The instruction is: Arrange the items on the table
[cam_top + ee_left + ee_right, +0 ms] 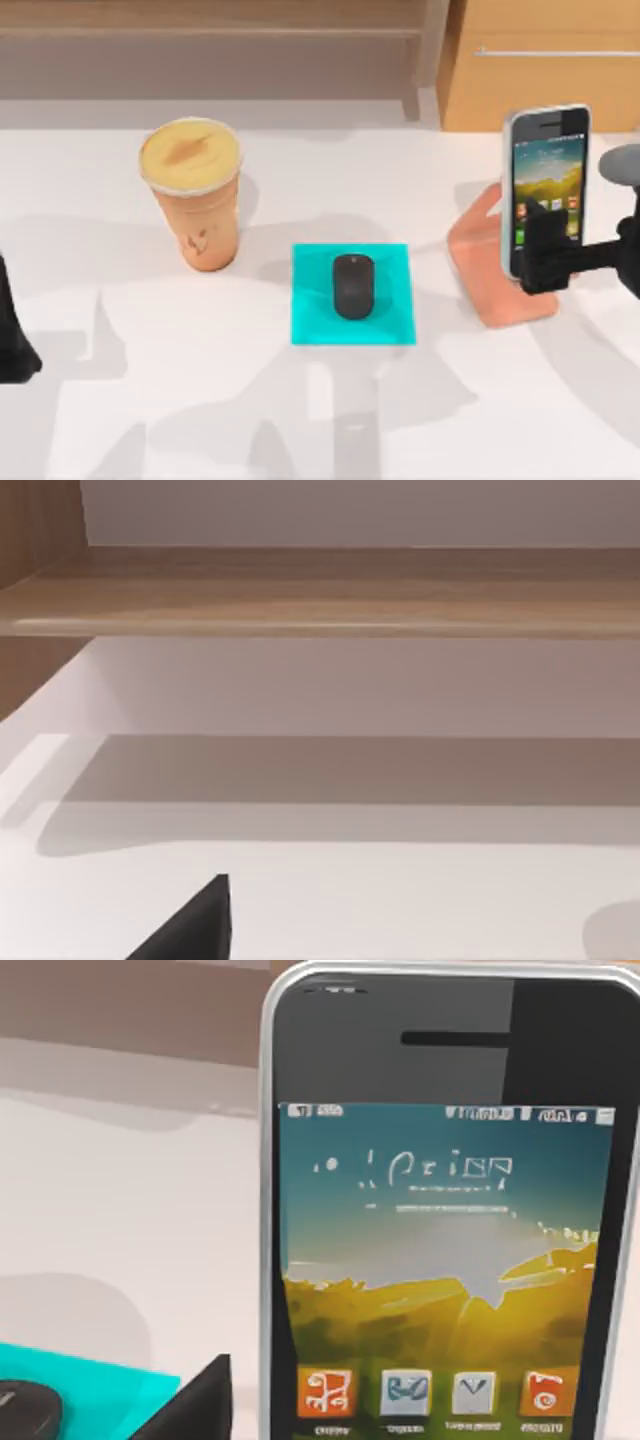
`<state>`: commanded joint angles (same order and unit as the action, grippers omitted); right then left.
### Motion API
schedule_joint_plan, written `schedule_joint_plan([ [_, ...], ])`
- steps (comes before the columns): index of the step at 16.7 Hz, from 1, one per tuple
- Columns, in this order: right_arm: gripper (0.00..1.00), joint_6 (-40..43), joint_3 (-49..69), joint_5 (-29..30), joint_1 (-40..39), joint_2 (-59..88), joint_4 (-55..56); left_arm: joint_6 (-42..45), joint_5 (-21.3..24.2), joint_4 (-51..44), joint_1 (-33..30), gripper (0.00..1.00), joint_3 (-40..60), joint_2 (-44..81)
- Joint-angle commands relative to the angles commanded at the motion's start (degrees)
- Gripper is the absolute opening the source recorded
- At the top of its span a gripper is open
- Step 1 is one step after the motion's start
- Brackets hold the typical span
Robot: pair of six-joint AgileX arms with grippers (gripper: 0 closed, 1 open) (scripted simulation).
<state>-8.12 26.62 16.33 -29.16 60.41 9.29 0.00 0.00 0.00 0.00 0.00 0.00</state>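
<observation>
**Phone upright at the stand at the right of the desk**

Right gripper (548, 262) open at the lower part of the smartphone (545, 185), near the desk's right edge. Phone standing upright, screen with colourful icons facing the camera, silver frame visible down its left side. Directly behind and below it, the salmon-pink phone stand (490, 265); impossible to tell whether the phone touches the stand or hangs just above it. From the right wrist view, the smartphone (445, 1250) close up, one dark gripper finger (200, 1405) at the lower edge, with a corner of the cyan mat (100, 1390) and the mouse (25, 1410) beyond.

Black oval mouse (353, 285) lying at the centre of the cyan mat (310, 300), in the middle of the desk (200, 400). Tall orange-tan cup (195, 195) with yellowish lid standing upright toward the back left, well apart from the mat.

Left arm parked at the desk's left edge, left gripper (15, 345) low and dark there; cannot tell whether open or closed. Wooden cabinet (545, 70) with metal handle beyond the back right corner.
</observation>
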Motion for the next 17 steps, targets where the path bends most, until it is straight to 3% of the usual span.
schedule_joint_plan([
  [17, 1.00, 7.9, -25.9, -15.9, 28.4, -59.2, -9.0, 0.0, 0.0, 0.0, 0.0, 1.00, 0.0, 0.0],
])
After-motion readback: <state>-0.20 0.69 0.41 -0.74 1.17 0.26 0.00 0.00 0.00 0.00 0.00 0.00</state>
